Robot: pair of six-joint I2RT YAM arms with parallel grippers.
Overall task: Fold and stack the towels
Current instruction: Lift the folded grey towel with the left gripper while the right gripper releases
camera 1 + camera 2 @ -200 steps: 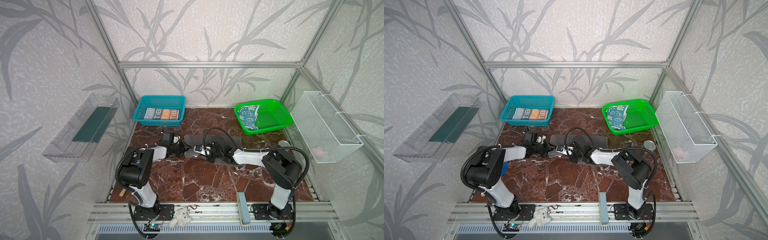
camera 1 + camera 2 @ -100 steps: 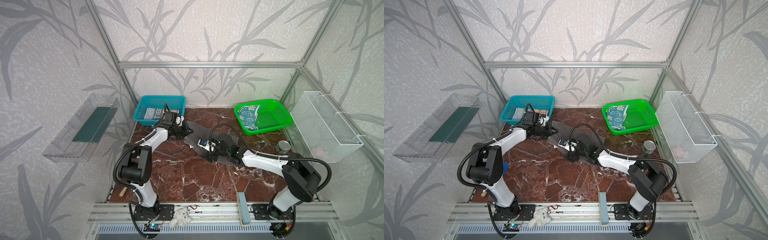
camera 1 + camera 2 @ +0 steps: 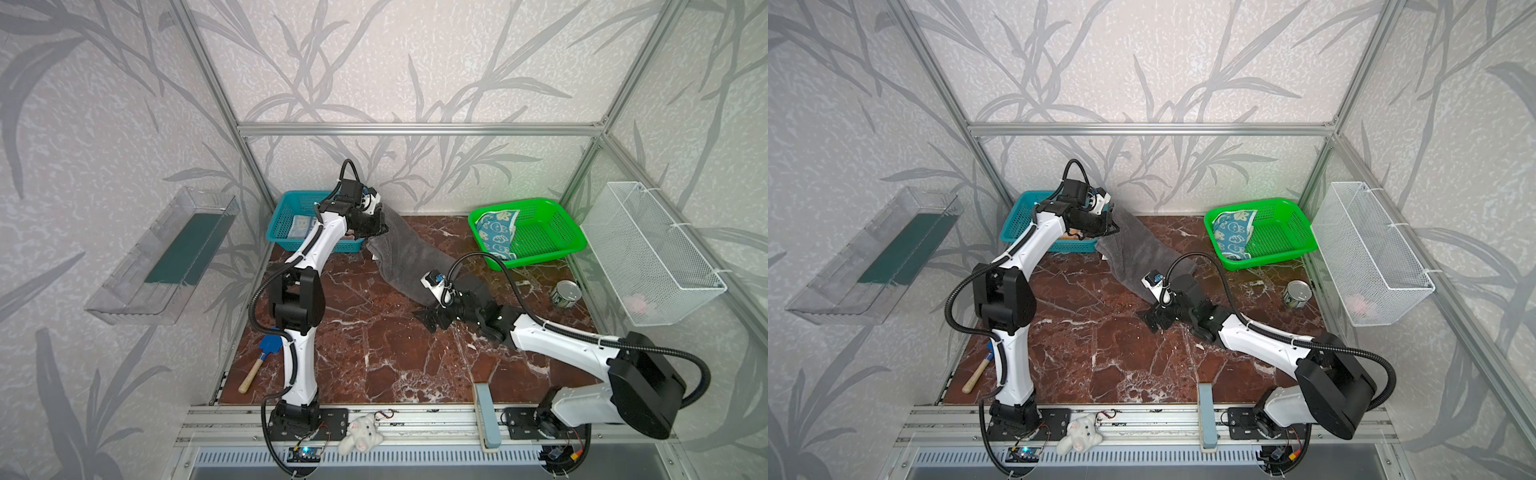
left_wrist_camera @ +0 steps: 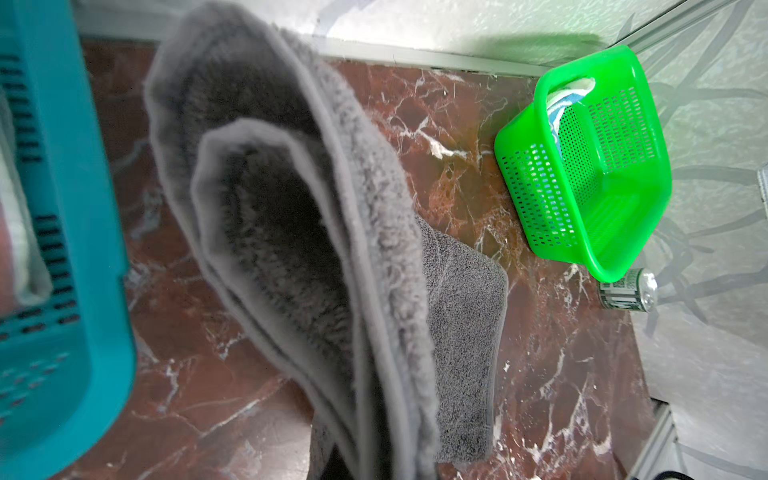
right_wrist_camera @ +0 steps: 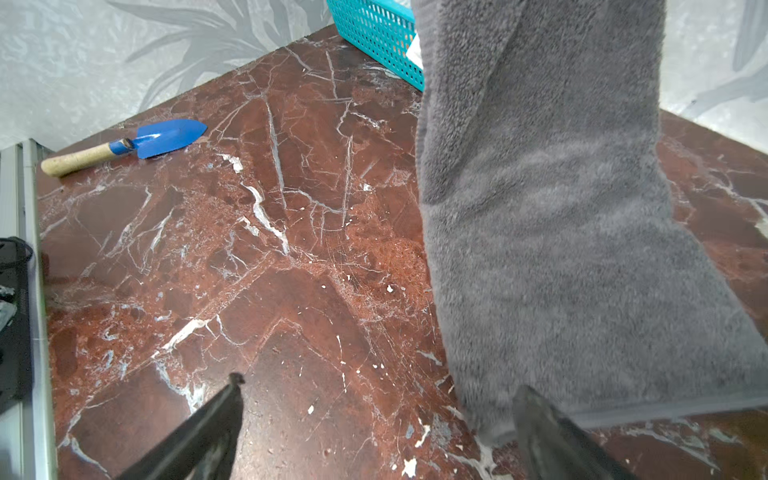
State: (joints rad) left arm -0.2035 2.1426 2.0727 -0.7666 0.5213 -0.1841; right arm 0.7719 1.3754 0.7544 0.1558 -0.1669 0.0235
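Where the grey towel (image 3: 399, 249) is: one end is lifted beside the teal basket (image 3: 286, 208), and the rest slopes down onto the marble table (image 3: 374, 353).
Left gripper (image 3: 376, 220): jaws closed on the upper end of the grey towel.
Right gripper (image 5: 380, 384): jaws wide apart with nothing between them, low over the table; one finger (image 5: 536, 415) is just at the towel's lower hem.
Bunny towel (image 3: 496, 232): teal with white bunnies, lying inside the green basket (image 3: 552, 245) against its left wall.
Lettered towel (image 3: 301, 226): lies in the teal basket; the letters are too small to read.
Can (image 4: 623, 293): green and white label, text not legible.
Trowel (image 5: 124, 145): blue blade, no marking seen.
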